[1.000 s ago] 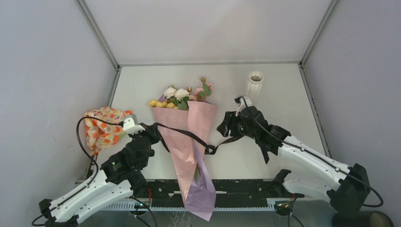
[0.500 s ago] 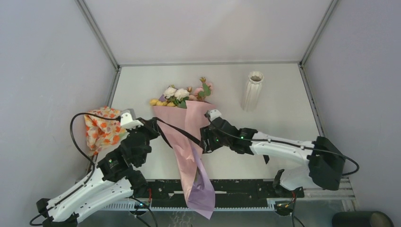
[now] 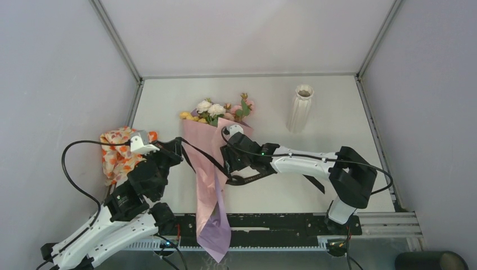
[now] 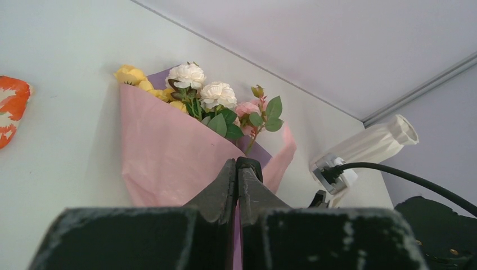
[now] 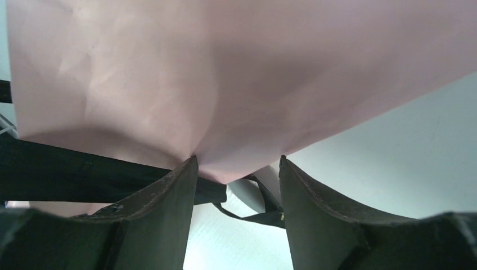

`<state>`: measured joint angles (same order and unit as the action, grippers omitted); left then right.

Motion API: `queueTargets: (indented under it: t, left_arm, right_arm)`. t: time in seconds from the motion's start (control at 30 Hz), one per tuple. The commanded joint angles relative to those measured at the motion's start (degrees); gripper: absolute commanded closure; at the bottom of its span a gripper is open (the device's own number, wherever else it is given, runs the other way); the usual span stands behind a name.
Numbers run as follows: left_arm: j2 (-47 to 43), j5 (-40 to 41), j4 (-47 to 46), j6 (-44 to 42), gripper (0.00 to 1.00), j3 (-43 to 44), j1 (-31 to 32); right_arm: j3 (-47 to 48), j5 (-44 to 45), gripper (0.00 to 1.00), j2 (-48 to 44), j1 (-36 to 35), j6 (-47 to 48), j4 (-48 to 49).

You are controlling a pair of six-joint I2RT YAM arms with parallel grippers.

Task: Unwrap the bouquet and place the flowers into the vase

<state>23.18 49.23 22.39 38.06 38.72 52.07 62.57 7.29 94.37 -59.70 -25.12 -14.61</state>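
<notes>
The bouquet (image 3: pixel 209 160), a pink and lilac paper cone, lies lengthwise on the table with the flowers (image 3: pixel 216 109) at its far end. They are cream, pink and yellow in the left wrist view (image 4: pixel 202 95). A black ribbon (image 3: pixel 202 160) crosses the cone and trails off in a loop at the right. My left gripper (image 3: pixel 176 148) is shut on the ribbon's left end (image 4: pixel 251 167). My right gripper (image 5: pixel 236 162) stands open at the pink paper's (image 5: pixel 225 73) right edge, with the ribbon's loop (image 5: pixel 264 216) below it. The white ribbed vase (image 3: pixel 301 107) stands upright at the back right.
An orange floral cloth (image 3: pixel 117 153) lies bunched against the left wall beside my left arm. The bouquet's lilac tail (image 3: pixel 215 239) hangs over the near edge between the arm bases. Grey walls enclose the table on three sides.
My right arm has swung left from near the vase to the bouquet's right edge. My left gripper has drawn the ribbon upwards. The bouquet has shifted left, its tail most.
</notes>
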Motion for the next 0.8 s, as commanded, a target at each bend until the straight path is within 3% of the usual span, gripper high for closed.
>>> queueTargets:
  t: [0.0,0.47,0.77]
  left_arm:
    - [-1.3,0.1,0.1,-0.7,0.94,2.5,-0.4]
    - [2.9,1.1,-0.5,-2.1,0.94,2.3,-0.5]
    - [3.4,-0.1,-0.8,-1.9,0.94,2.5,-0.5]
  right_arm:
    - [3.2,-0.5,0.37,0.8,-0.3,0.9,0.7]
    - [2.6,8.8,0.36,-5.0,-12.5,-1.7,-3.0]
    - [3.2,9.2,0.36,-2.0,-13.2,-1.9,-2.0]
